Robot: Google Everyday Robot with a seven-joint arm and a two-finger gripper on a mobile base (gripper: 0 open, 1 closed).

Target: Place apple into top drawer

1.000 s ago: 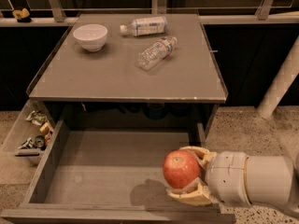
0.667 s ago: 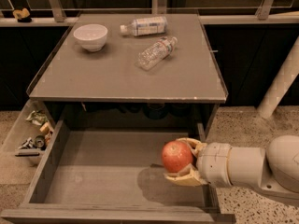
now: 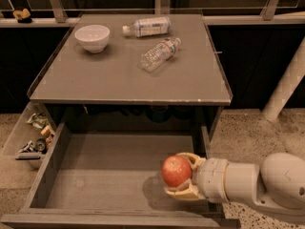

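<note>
View from above and in front of a grey rectangular flat-topped bench (image 3: 119,80) with its wide shallow grey top drawer (image 3: 105,171) pulled fully out toward the near side. The beige 2-finger claw (image 3: 180,174) sits over the near right part of the drawer, just inside its right wall, and is clamped on the round red-orange apple (image 3: 177,171): 1 finger (image 3: 187,157) curves over the far side of the fruit and the other cups its near underside. The apple thus lies inside the drawer's outline, held at the claw's left end, and a dark shadow falls on the flat drawer bottom beneath it and slightly to its left; the rest of the drawer bottom is bare grey. The thick pale cylindrical robot arm (image 3: 252,180) enters from the near right corner and runs roughly level to the claw. On the bench top, a small round white bowl (image 3: 92,37) stands upright near the far left corner; a clear plastic bottle with a white label (image 3: 145,26) lies on its side at the far edge, cap pointing left; a 2nd clear, crumpled plastic bottle (image 3: 159,55) lies tilted just right of centre, well apart from the bowl. A smaller pale bin holding mixed snack clutter (image 3: 28,137) projects at the left of the drawer. A white slanted post (image 3: 286,85) rises from the speckled floor (image 3: 248,128) on the right.
</note>
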